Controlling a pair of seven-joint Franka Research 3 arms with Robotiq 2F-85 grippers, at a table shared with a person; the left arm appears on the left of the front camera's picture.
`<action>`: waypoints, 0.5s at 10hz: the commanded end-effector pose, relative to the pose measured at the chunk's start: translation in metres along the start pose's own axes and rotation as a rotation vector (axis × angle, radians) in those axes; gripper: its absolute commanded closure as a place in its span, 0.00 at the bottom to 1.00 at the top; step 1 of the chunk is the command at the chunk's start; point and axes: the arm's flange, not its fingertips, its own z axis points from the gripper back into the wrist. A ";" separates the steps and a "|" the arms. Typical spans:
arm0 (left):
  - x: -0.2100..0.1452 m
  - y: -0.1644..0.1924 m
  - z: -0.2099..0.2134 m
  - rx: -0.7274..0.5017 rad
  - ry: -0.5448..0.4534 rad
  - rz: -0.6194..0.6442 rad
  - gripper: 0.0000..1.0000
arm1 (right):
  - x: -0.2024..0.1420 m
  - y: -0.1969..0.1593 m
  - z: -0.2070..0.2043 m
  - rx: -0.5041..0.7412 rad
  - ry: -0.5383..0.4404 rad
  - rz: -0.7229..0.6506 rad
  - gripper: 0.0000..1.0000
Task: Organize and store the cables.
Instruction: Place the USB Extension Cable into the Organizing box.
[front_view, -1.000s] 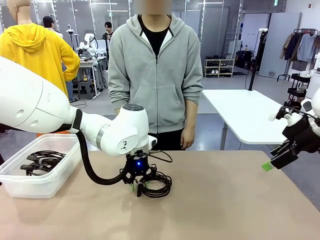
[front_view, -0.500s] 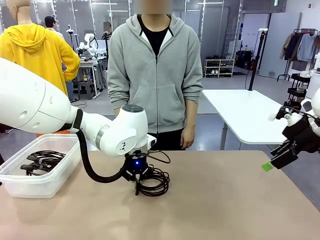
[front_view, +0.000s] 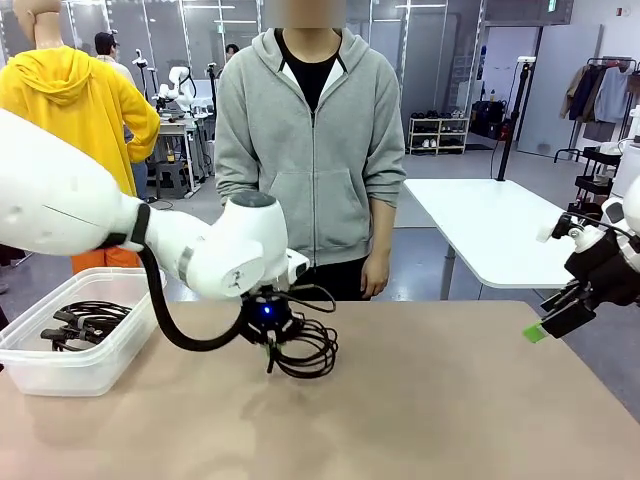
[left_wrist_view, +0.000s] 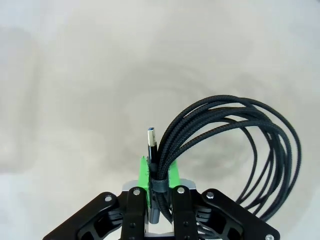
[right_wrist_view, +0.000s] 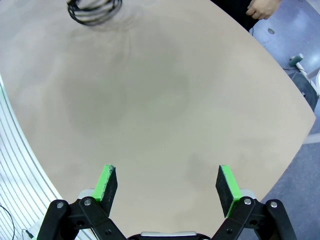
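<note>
My left gripper (front_view: 270, 362) hangs just above the middle of the table, shut on a black coiled cable (front_view: 305, 345) that is lifted off the tabletop. In the left wrist view the green pads (left_wrist_view: 172, 175) pinch the cable (left_wrist_view: 235, 130) at its bound section, a plug end sticking up between them and the loops drooping to the right. More coiled cables (front_view: 85, 322) lie in the clear plastic bin (front_view: 60, 370) at the left. My right gripper (right_wrist_view: 167, 185) stands open over the table's right edge, nothing between its fingers; the held cable (right_wrist_view: 95, 10) appears far off there.
A person in a grey hoodie (front_view: 310, 150) stands at the far side of the table, hands down. The tan tabletop (front_view: 450, 400) stretches bare to the right. A white table (front_view: 480, 225) stands behind at the right.
My left gripper closed on the coil and lifted it off the table, shifting slightly left. The right arm has not moved.
</note>
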 end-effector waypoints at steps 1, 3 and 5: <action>-0.021 0.043 0.059 0.014 -0.074 -0.106 1.00 | 0.002 0.002 0.002 -0.002 0.017 -0.023 0.00; -0.020 0.088 0.087 -0.013 -0.077 -0.138 1.00 | 0.002 0.002 0.002 -0.002 0.017 -0.023 0.00; -0.021 0.139 0.108 -0.056 -0.132 -0.189 1.00 | 0.002 0.002 0.002 -0.002 0.017 -0.023 0.00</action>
